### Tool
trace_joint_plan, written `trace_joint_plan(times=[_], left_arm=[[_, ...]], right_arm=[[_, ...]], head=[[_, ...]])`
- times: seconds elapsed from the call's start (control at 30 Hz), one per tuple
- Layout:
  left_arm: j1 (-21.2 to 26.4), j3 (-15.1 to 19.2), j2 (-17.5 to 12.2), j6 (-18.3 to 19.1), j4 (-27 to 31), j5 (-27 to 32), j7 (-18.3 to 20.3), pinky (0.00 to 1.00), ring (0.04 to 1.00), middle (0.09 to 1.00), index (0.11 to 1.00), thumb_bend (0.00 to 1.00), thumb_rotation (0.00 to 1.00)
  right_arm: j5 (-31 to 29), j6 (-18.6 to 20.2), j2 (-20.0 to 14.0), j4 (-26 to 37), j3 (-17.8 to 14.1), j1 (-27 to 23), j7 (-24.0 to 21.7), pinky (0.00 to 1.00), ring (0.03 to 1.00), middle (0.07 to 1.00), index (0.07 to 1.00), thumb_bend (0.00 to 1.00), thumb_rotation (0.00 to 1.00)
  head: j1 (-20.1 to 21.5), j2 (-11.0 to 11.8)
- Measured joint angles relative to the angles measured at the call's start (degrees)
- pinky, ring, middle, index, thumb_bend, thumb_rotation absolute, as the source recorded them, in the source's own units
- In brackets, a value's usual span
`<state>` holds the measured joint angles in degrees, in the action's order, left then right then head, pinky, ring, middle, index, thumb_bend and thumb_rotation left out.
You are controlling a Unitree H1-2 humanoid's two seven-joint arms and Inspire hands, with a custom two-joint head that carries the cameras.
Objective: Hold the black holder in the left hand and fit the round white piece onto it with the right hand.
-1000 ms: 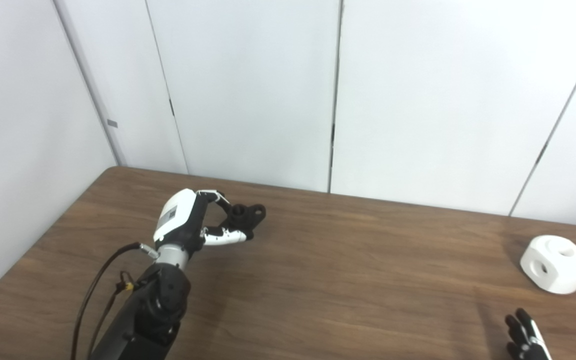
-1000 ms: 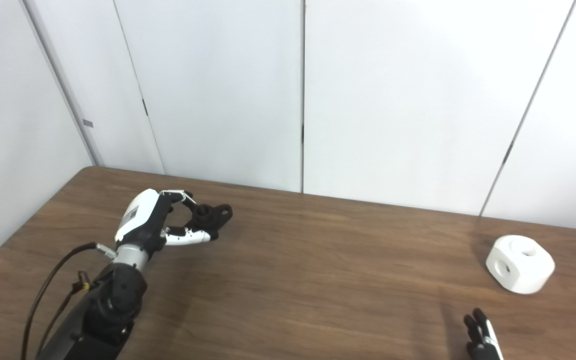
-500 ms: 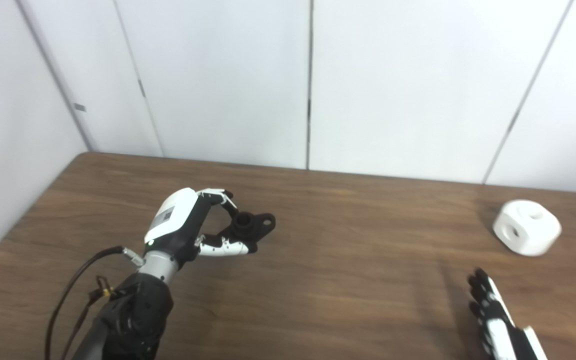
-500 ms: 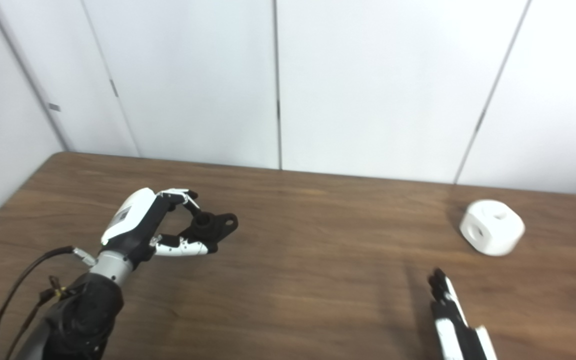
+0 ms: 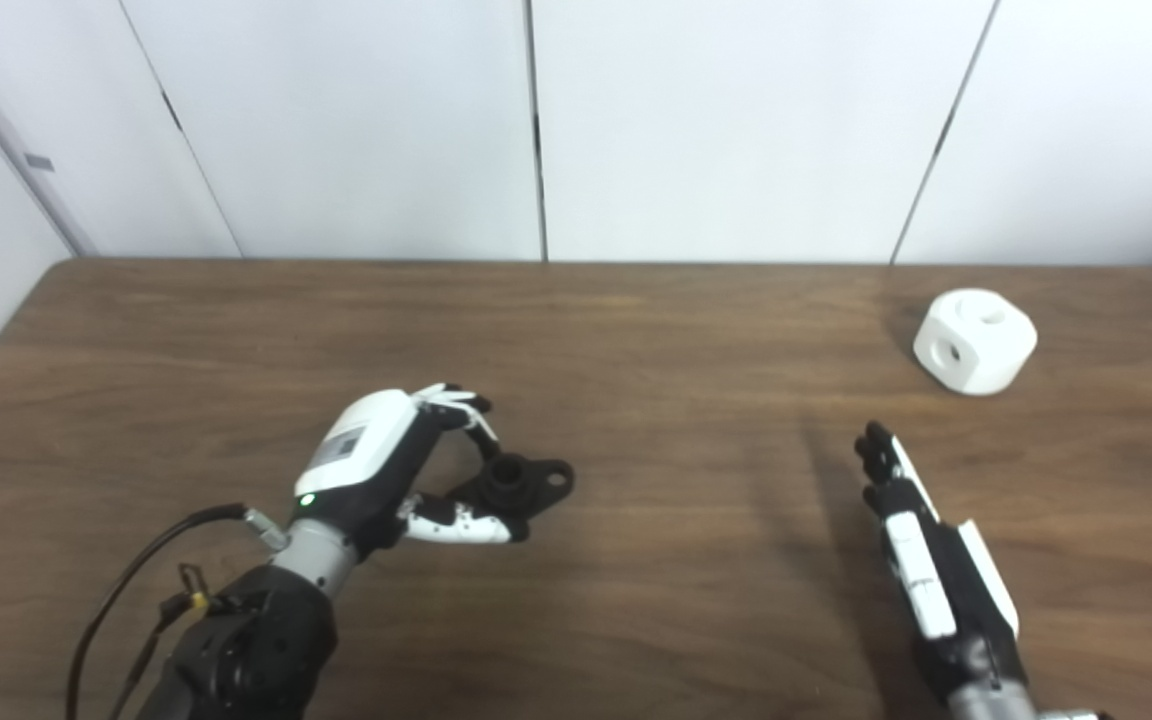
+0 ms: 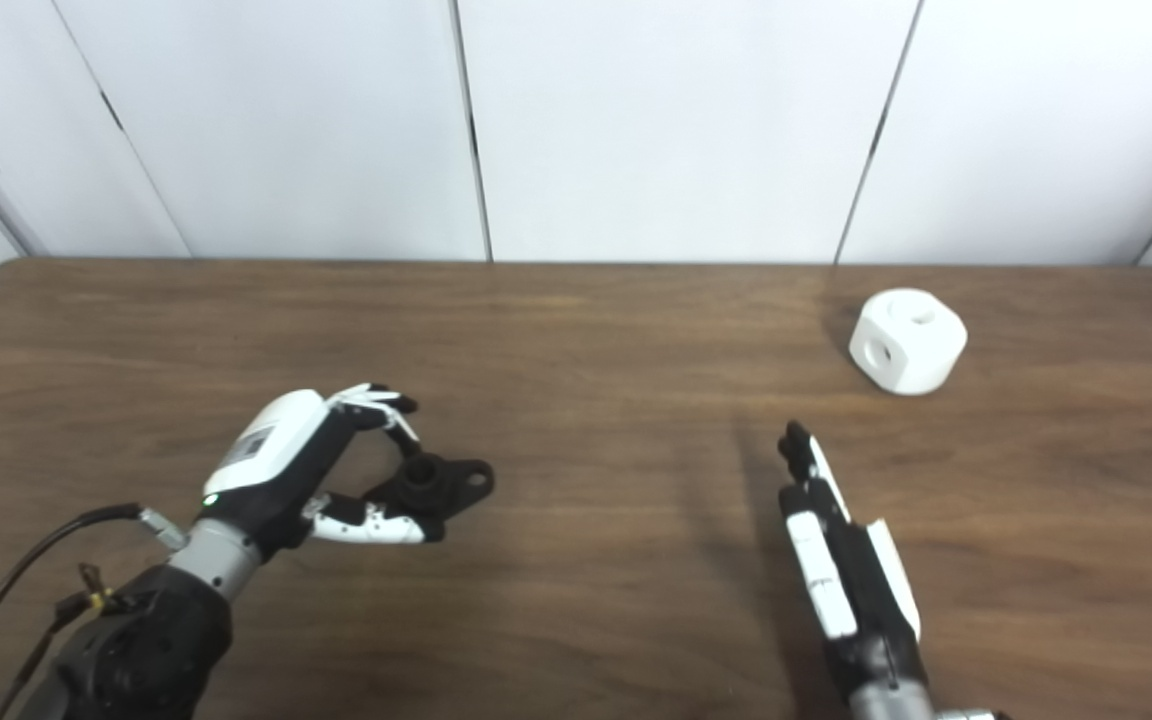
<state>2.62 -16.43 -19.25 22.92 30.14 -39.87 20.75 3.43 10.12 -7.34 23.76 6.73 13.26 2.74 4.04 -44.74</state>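
Note:
My left hand (image 5: 386, 480) is shut on the black holder (image 5: 521, 482), a small dark piece with a raised collar and a flat lug with a hole, held just above the table at left of centre. The round white piece (image 5: 976, 341) with holes in its top and side sits on the table at the far right. My right hand (image 5: 921, 550) is open, its fingers straight and pointing away from me, with nothing in it. It lies well short of the white piece, nearer to me and a little to its left.
The brown wooden table (image 5: 656, 400) ends at white wall panels at the back. A black cable (image 5: 136, 590) runs along my left forearm.
The camera has tilted down and turned right, so the whole scene has shifted. More of my right hand has come into view, but it has hardly moved relative to the white piece. The left hand still holds the holder.

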Motion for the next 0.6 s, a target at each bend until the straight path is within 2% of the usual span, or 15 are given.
trace_joint_plan(times=[0.13,0.23,0.4,0.6], left_arm=[[-1.42,-2.11,1.89,-1.68,0.04,-0.69,0.53,0.87,0.927,0.834,0.489,0.51,0.06],[-2.44,-2.32,2.38,-2.24,0.04,-0.79,0.54,0.9,0.933,0.833,0.489,0.51,0.06],[-4.31,-4.8,3.82,-4.16,0.01,-2.52,0.47,0.99,0.924,0.82,0.488,0.51,0.06],[-6.33,-7.46,5.05,-8.27,-0.59,-4.25,0.34,1.0,0.93,0.825,0.488,0.51,0.06]], right_arm=[[0.61,0.56,0.08,0.43,0.72,-0.33,0.74,1.0,1.0,0.966,0.979,0.54,1.0],[0.82,1.05,0.09,1.64,1.03,-0.43,1.44,1.0,1.0,0.967,0.979,0.53,1.0],[1.09,2.39,0.11,2.13,1.35,-0.77,1.85,1.0,1.0,0.968,0.977,0.54,1.0],[1.06,2.84,0.15,3.56,1.33,-0.87,1.99,1.0,1.0,0.969,0.974,0.55,1.0]], head=[[0.61,-0.88],[0.79,-1.23],[0.88,-1.67],[1.23,-2.2]])
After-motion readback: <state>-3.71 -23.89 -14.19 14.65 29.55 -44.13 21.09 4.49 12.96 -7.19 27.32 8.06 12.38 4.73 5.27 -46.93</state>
